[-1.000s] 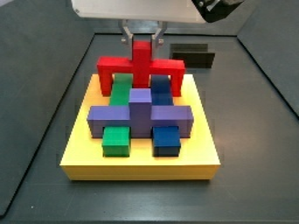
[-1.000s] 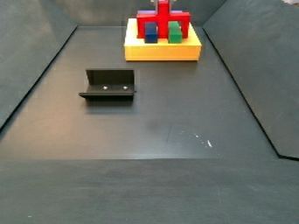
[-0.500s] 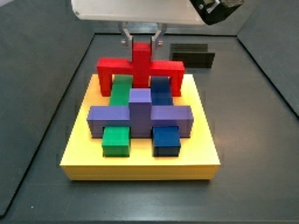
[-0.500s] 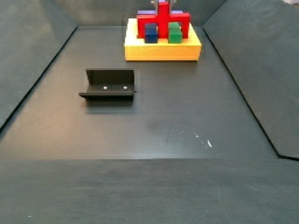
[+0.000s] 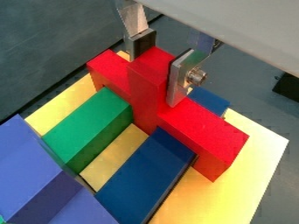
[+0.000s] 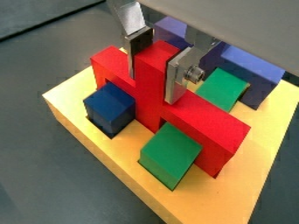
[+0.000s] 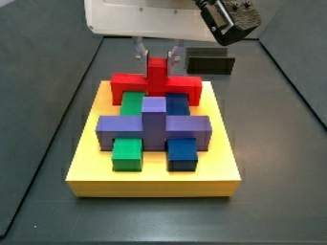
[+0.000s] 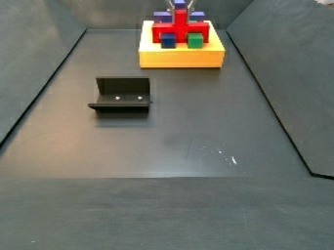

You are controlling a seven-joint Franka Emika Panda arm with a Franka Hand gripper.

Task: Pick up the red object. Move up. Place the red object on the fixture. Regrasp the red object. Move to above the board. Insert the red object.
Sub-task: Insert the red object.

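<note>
The red object [image 7: 156, 84] is a red bar with an upright stem. It sits low at the far end of the yellow board [image 7: 153, 178], over the far green and blue blocks. My gripper [image 7: 156, 57] hangs right above it, shut on the stem. In both wrist views the silver fingers [image 5: 183, 80] [image 6: 177, 77] press the stem of the red object [image 5: 176, 122] [image 6: 198, 122] from two sides, with the gripper [image 5: 162, 68] [image 6: 158, 66] centred on it. The black fixture [image 8: 121, 96] stands empty on the floor, far from the board [image 8: 183, 59].
A purple cross-shaped block [image 7: 153, 122] fills the board's middle, with a green block [image 7: 125, 153] and a blue block [image 7: 183, 153] in the near slots. The fixture also shows behind the board [image 7: 211, 64]. Dark walls ring the floor.
My gripper has moved down with the red object. The red bar now sits lower, close onto the board's far end.
</note>
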